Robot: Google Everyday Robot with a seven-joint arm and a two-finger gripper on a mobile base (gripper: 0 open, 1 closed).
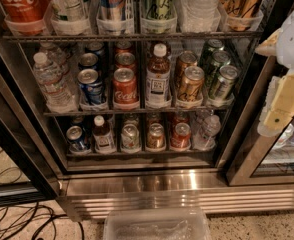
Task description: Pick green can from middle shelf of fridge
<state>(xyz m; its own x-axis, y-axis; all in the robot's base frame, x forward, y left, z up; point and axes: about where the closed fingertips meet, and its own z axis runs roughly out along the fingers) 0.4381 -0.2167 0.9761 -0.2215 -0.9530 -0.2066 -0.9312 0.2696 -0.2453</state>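
Note:
The fridge [137,181] stands open in front of me with three wire racks in view. On the middle shelf [137,111] three dark green cans stand in a row at the far right; the front green can [222,82] has a silver top. Left of them are gold-bronze cans [190,85], a brown bottle [158,76], red Coca-Cola cans [124,86], blue cans [91,85] and water bottles [50,79]. My gripper [282,101], white and cream, hangs at the right edge of the view, to the right of the green cans and outside the shelf.
The top rack [132,35] holds tall bottles and large cans. The lowest rack [137,151] holds smaller cans and bottles. A glass door [267,159] stands at the right behind the gripper. A clear plastic tub [157,224] and black cables [22,224] lie on the floor.

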